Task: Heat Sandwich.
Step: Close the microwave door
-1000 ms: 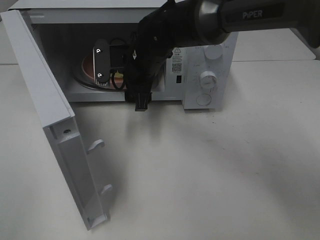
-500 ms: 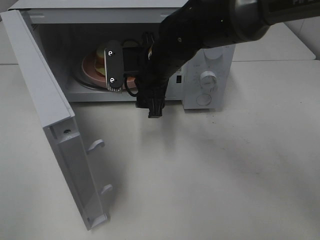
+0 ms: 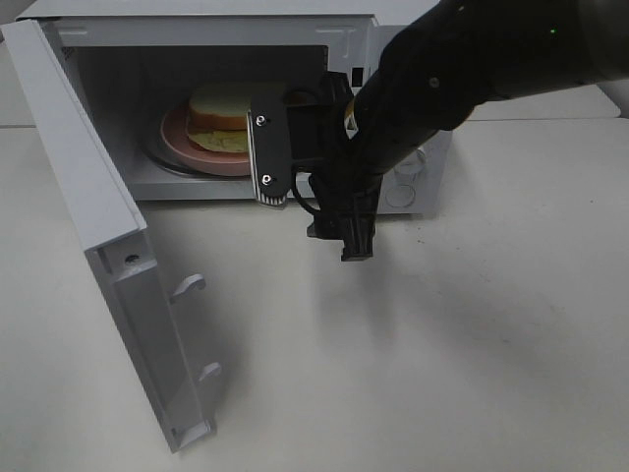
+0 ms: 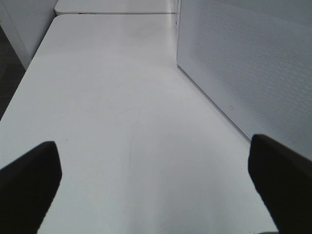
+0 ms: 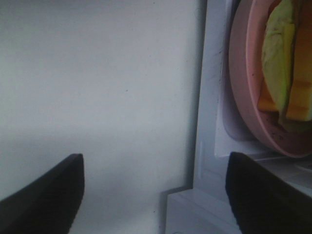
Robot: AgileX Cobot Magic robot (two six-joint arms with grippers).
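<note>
The sandwich, white bread with pale yellow-green filling, lies on a round pink plate inside the open microwave. My right gripper hangs at the oven mouth, just right of and in front of the plate, open and empty. In the right wrist view the sandwich and plate sit beyond the spread right gripper, apart from both fingers. My left gripper is open over the bare table, with nothing between its fingers; the exterior high view does not show it.
The microwave door swings wide to the front left, its latch hooks sticking out. The control panel with a knob is partly covered by my right arm. A white perforated panel stands beside my left gripper.
My right gripper has drawn back out of the microwave toward the front right, uncovering the sandwich on its plate. The left gripper stays open.
</note>
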